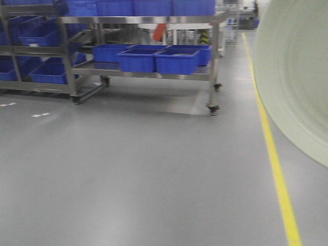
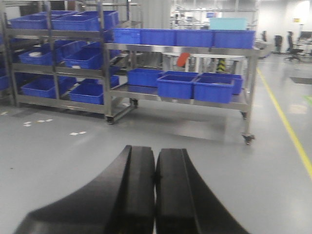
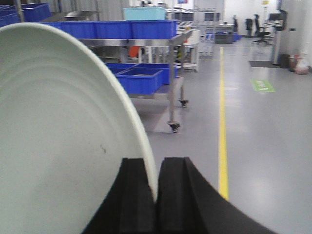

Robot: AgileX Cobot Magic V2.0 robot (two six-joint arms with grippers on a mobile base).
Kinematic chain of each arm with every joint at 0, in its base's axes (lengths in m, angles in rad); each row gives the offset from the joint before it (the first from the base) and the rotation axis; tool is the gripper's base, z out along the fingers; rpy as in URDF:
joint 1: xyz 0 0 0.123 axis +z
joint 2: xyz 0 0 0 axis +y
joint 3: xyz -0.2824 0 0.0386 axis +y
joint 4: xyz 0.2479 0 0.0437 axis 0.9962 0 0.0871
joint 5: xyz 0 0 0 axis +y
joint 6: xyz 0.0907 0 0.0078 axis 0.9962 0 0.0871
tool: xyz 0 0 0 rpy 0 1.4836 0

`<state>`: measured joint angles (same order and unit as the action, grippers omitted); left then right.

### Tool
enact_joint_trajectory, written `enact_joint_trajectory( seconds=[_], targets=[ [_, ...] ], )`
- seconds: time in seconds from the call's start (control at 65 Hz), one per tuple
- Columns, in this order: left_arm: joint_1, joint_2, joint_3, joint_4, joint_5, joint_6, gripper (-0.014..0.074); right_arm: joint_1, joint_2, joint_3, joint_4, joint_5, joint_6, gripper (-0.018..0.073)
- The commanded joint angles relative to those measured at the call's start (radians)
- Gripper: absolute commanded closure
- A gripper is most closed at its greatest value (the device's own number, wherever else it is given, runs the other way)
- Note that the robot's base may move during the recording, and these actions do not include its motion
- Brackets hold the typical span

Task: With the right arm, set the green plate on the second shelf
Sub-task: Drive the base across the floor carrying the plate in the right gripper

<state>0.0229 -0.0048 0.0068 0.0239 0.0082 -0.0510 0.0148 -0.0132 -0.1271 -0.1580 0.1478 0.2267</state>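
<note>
The green plate (image 3: 58,136) is pale sage, held on edge, and fills the left of the right wrist view. My right gripper (image 3: 156,168) is shut on its rim, with a black finger on each face. In the front view the plate (image 1: 297,77) hangs in the air at the right edge, blurred; the right gripper itself is out of sight there. My left gripper (image 2: 155,158) is shut and empty, its black fingers (image 2: 136,190) pressed together above bare floor. The steel shelf cart (image 1: 154,72) stands ahead, far from the plate.
The wheeled steel cart (image 2: 185,92) carries blue bins (image 2: 195,87) on its lower and upper levels. A taller rack of blue bins (image 2: 58,58) stands to its left. A yellow floor line (image 1: 277,174) runs along the right. Grey floor lies between me and the cart.
</note>
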Motion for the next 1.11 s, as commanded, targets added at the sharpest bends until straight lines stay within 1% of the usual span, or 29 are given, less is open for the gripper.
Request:
enact_joint_trajectory(
  seconds=[0.0,1.092],
  targets=[
    [0.0,-0.017,0.042,-0.007,-0.081,-0.006,0.0466,-0.005,-0.016,-0.034,0.007,-0.111,0.009,0.0504],
    [0.0,-0.017,0.042,-0.007,-0.081,-0.006,0.0466,-0.005,-0.016,-0.034,0.007,-0.111,0.009,0.0504]
  ],
)
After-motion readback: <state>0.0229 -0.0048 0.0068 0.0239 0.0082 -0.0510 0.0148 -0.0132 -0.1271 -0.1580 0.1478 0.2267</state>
